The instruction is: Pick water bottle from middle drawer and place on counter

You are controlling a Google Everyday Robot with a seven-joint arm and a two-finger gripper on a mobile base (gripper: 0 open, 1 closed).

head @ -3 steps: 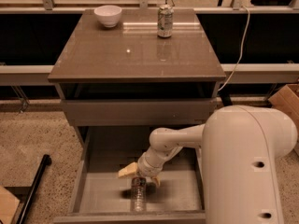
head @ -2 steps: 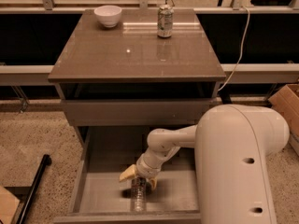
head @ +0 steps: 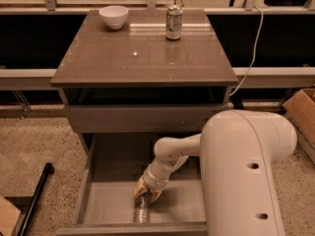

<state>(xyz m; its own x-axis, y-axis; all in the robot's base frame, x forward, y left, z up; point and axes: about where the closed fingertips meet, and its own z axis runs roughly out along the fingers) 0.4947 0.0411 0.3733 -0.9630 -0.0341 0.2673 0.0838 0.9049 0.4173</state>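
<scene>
The water bottle lies on the pale floor of the open middle drawer, near its front edge, clear and ribbed. My gripper reaches down into the drawer from the right. Its yellowish fingers sit on either side of the bottle's upper end and are closing on it. The bottle's cap and label are hidden by the gripper. The counter is the glossy grey-brown top of the cabinet, above and behind the drawer.
A white bowl stands at the counter's back left and a silvery drink can at its back middle. My large white arm housing covers the drawer's right side. A black pole lies on the floor at left, and a cardboard box stands at right.
The gripper has moved down onto the bottle. The finger that stuck out to the left has closed in toward the bottle. The bottle has shifted slightly to the left.
</scene>
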